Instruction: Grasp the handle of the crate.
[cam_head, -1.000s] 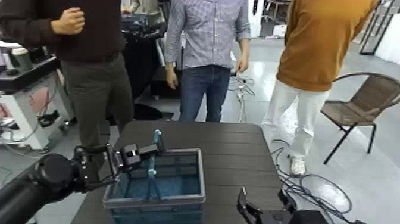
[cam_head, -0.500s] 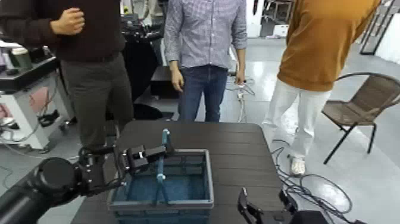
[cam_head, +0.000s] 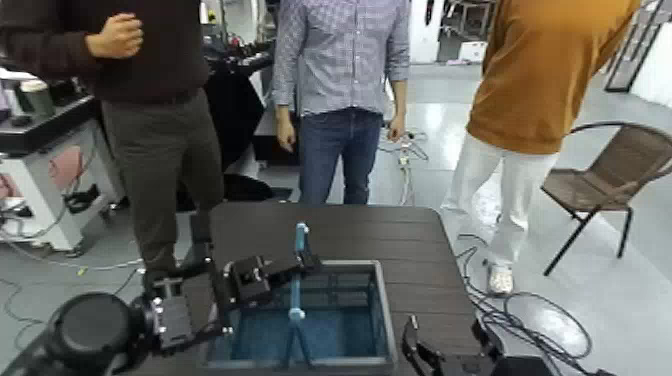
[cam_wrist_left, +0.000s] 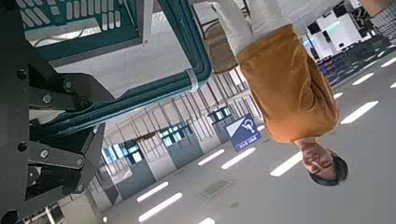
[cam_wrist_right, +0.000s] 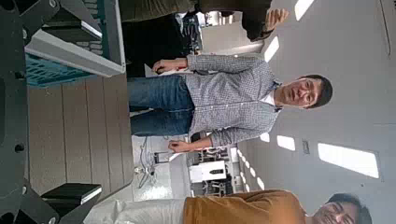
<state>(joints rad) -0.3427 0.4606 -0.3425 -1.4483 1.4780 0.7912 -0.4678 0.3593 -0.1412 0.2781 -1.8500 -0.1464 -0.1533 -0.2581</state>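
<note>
- Left gripper (cam_head: 304, 262) is nearer, closed on the handle (cam_head: 296, 314), it seems firmly
- Handle's long axis runs 12 to 6 o'clock above the crate (cam_head: 385, 318), arm reaching from 8 o'clock
- Right gripper (cam_head: 447, 330) waits open, toward 4 o'clock

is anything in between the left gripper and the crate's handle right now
No, nothing visible: the left gripper is already shut on the thin teal-blue bar handle above the blue-grey slatted plastic crate.
</note>
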